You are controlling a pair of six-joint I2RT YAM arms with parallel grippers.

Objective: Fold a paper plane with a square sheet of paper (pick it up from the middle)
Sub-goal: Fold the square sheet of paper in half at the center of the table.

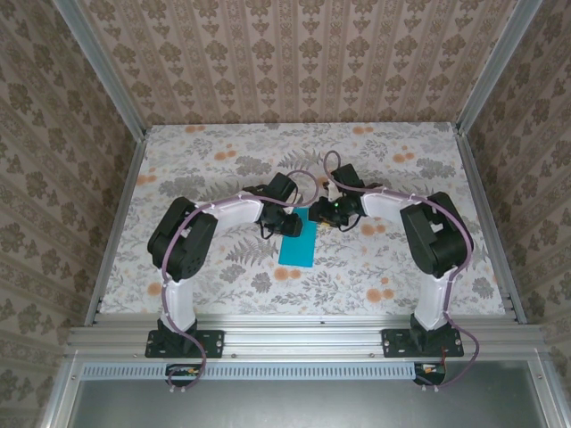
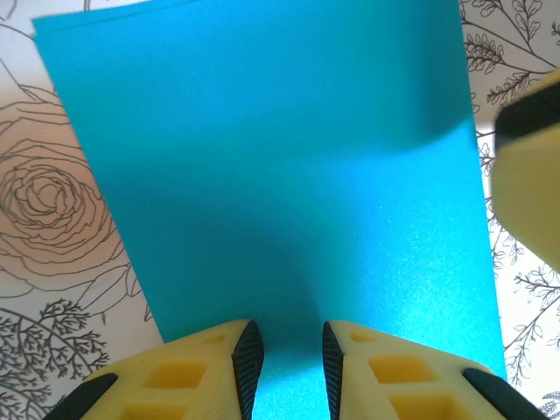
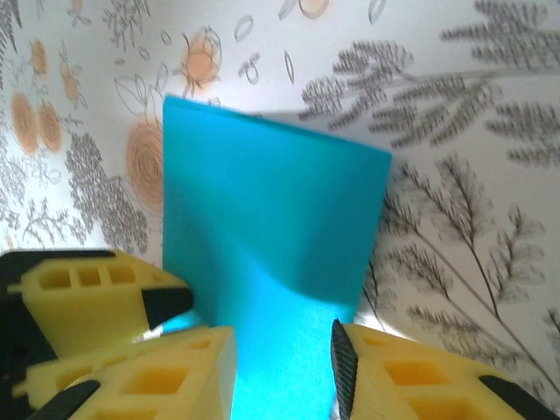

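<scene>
Teal square sheet of paper (image 1: 297,250) lies flat on the table (image 1: 196,169) mid-workspace between the arms, near edge free, far end under both grippers. At that end the left gripper (image 2: 289,372) has jaws part-open over the paper's edge, nothing clamped. The right gripper (image 3: 282,376) is just beside it, jaws also apart over the sheet. Looks like an early fold – no dart shape, sheet maybe halved, can't confirm. Next move: one gripper pins, the other lifts a corner gently – thin paper slides
</scene>
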